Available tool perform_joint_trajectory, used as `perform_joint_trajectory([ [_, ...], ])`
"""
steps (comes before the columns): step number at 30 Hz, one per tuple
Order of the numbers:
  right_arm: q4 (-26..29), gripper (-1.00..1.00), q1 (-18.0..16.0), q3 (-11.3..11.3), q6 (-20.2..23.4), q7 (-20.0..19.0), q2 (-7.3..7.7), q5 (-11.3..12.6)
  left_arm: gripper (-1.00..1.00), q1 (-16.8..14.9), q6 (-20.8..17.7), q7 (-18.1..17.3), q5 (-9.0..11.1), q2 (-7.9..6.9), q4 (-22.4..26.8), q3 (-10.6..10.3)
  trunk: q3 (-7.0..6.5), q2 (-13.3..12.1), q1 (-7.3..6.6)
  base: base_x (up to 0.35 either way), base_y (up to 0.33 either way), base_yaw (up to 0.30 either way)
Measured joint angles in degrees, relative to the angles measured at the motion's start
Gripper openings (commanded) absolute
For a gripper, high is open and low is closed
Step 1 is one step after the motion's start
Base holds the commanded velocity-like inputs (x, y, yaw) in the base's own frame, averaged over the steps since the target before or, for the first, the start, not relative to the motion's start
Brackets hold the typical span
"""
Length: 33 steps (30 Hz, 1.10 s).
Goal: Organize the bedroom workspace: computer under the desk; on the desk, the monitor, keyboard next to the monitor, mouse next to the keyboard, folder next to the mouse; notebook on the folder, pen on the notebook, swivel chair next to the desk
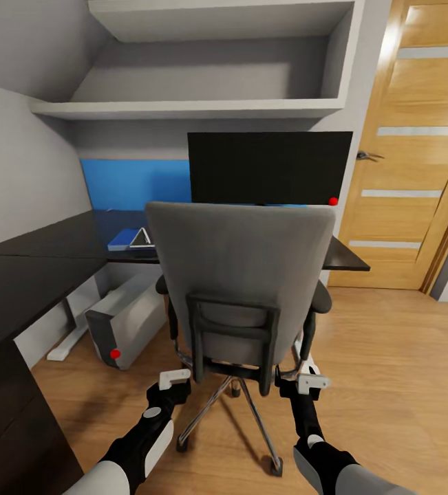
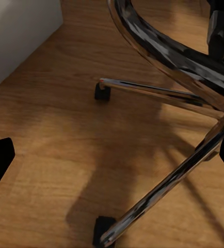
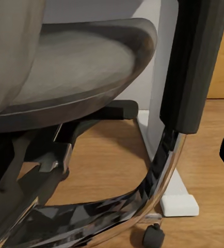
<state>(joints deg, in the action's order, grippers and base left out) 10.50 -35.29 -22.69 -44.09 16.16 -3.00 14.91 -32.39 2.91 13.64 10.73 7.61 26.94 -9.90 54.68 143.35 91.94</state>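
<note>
The swivel chair [image 1: 241,275] stands with its grey back toward me, close to the black desk [image 1: 31,275]. Behind it, the monitor [image 1: 268,168] stands on the desk, screen dark. Under the desk on the left sits the grey computer [image 1: 124,320]. A flat blue item [image 1: 122,239] lies on the desk beside the chair back, and I cannot tell whether it is the folder. The keyboard and mouse are hidden. My left gripper [image 1: 175,377] [image 2: 112,155] hangs open over the chrome chair base [image 2: 169,95]. My right gripper [image 1: 313,381] [image 3: 112,155] is open by the armrest post [image 3: 194,67].
A wooden door [image 1: 402,137] stands at the right, with bare wooden floor [image 1: 389,385] in front of it. Grey shelves [image 1: 203,106] hang above the desk. A blue wall panel [image 1: 134,182] runs behind it. The desk's white leg [image 1: 65,347] rests on the floor.
</note>
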Motion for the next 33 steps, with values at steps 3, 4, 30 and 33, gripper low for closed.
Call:
perform_joint_trajectory([
  [3, 0.00, 1.00, 0.00, -0.01, -0.03, 0.00, 0.00, -0.01, 1.00, 0.00, 0.00, 0.08, 0.00, -0.01, -0.02, 0.05, 0.01, 0.00, -0.01, 0.095, -0.032, 0.005],
  [4, 0.00, 1.00, -0.02, -0.01, -0.04, 0.00, 0.01, -0.01, 1.00, 0.00, 0.09, 0.25, -0.11, -0.03, -0.02, 0.18, 0.01, 0.00, -0.01, 0.194, -0.111, 0.001],
  [30, -0.75, 1.00, 0.18, 1.74, -0.53, 0.30, 0.03, 1.51, 1.00, 0.03, 0.61, 0.41, -0.01, -0.06, -0.99, 0.32, 0.03, 0.00, 0.00, 0.143, -0.057, 0.000],
  [33, -0.85, 1.00, 0.20, 1.74, -0.54, 0.39, 0.04, 1.34, 1.00, 0.04, 0.63, 0.31, 0.06, -0.04, -1.28, 0.22, 0.03, 0.00, 0.00, 0.013, 0.000, 0.000],
])
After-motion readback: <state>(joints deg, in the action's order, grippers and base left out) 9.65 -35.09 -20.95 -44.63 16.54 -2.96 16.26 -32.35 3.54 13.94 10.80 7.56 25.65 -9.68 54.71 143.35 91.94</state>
